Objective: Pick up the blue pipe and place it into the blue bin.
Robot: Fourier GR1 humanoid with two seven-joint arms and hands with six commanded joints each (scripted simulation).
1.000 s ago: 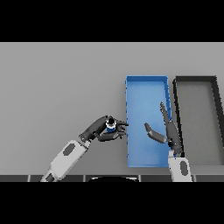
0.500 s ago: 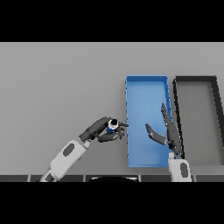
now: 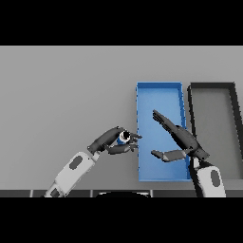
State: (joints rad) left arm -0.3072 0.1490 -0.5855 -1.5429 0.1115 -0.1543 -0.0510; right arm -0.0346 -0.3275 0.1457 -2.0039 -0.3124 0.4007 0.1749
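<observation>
Left hand (image 3: 110,141) holding the blue pipe (image 3: 124,137) above the grey desk (image 3: 61,95), just beside the left wall of the blue bin (image 3: 159,86); its fingers curl round the pipe. The pipe's open end faces the viewer, so its long axis appears to run steeply toward the camera, though its length is hidden. Likely risks: the pipe could strike the bin's near wall if carried across too low, or drop outside if let go early. Right hand (image 3: 184,140) hovers over the bin, fingers straight and spread. A dark bin (image 3: 211,86) stands farther right.
</observation>
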